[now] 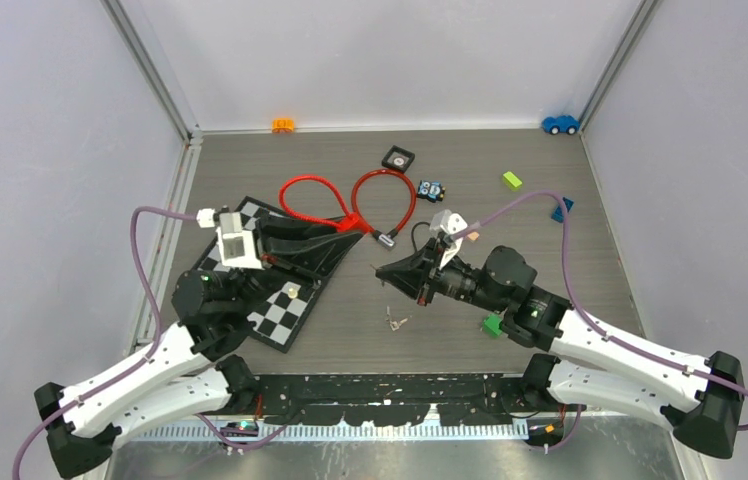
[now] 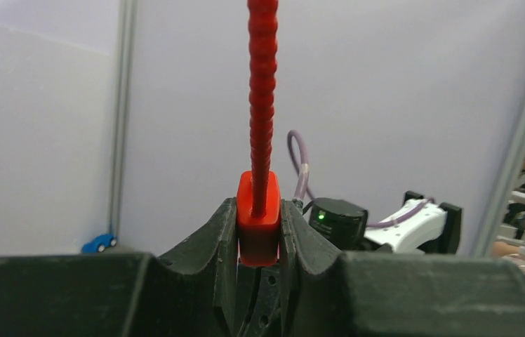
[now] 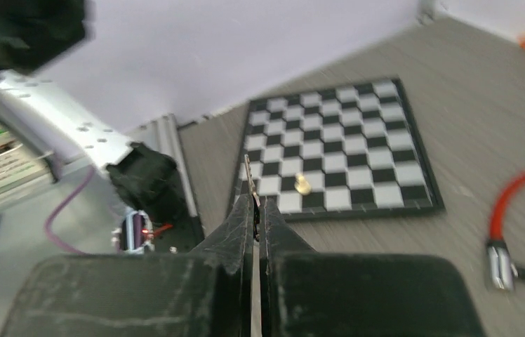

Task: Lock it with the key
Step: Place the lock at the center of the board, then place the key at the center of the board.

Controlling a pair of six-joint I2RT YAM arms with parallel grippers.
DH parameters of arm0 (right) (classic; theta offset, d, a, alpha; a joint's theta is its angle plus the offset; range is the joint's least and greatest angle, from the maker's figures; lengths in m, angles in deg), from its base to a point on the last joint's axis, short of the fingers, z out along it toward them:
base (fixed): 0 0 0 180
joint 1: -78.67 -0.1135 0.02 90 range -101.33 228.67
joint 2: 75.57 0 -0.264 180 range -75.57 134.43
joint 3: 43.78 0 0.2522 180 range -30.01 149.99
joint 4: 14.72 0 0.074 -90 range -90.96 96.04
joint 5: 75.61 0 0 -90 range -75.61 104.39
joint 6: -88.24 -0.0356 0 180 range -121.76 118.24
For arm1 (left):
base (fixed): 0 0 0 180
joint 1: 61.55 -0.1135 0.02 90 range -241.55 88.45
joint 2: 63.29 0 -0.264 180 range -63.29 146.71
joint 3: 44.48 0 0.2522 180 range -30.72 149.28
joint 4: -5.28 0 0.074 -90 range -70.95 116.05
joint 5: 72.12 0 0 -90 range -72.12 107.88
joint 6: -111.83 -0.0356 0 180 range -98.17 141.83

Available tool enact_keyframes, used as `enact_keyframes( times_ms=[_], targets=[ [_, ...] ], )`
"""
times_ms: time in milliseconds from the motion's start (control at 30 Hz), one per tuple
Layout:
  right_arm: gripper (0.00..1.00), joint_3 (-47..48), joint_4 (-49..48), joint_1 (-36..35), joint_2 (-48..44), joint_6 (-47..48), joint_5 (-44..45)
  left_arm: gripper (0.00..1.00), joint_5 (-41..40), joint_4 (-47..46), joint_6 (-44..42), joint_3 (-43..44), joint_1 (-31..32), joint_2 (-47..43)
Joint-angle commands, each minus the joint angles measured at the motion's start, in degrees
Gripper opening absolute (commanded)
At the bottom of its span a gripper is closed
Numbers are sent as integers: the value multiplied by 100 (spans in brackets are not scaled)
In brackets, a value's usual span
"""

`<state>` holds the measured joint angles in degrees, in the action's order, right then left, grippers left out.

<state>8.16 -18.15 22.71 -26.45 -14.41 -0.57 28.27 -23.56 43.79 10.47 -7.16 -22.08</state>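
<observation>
Grey tabletop [image 1: 350, 335] mid-span: my left gripper [image 2: 258, 210] clamps the red cable lock [image 2: 257, 228] steady, so my right gripper [image 3: 257, 210], pinching the key [image 3: 248, 172], can aim at it.

I see a chessboard [image 1: 275, 316] with a gold piece [image 1: 293, 291] on it. A blue toy car [image 1: 560, 124] sits far right.
</observation>
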Motion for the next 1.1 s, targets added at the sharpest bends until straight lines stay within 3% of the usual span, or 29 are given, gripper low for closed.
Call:
enact_keyframes(
  times_ms=[0, 133, 300, 433, 633, 667, 733, 800, 933, 1067],
  targets=[
    [1, 163, 1179, 22, 104, -490, 1730, 0, -775, 1284, -405, 275, 1, -201],
    [1, 181, 2073, 222, 488, -914, 2562, 0, -1631, 2170, -470, 119, 1, -334],
    [2, -109, 2236, 594, 1147, -1690, 2267, 0, -1909, 3287, -388, 64, 1, 32],
    [13, -221, 2049, 622, 1773, -1759, 1678, 0, -1936, 3304, -135, -430, 1, 360],
    [33, -222, 1883, 622, 2387, -1949, 1722, 0, -1910, 3143, 259, -1020, 1, 967],
    [37, -181, 2012, 622, 2406, -1935, 1858, 0, -1916, 3163, 332, -1070, 1, 1027],
    [54, -49, 2273, 622, 2342, -1849, 2223, 0, -1996, 3228, 520, -1168, 0, 1229],
    [61, 30, 2505, 628, 2160, -1773, 2657, 0, -2095, 3302, 713, -1236, 1, 1415],
    [62, 127, 2846, 645, 1697, -1737, 3422, 1, -2020, 3342, 924, -1286, 1, 1892],
    [63, 137, 3001, 657, 1278, -1818, 4037, 13, -1400, 3200, 920, -1167, 1, 2646]
  ],
)
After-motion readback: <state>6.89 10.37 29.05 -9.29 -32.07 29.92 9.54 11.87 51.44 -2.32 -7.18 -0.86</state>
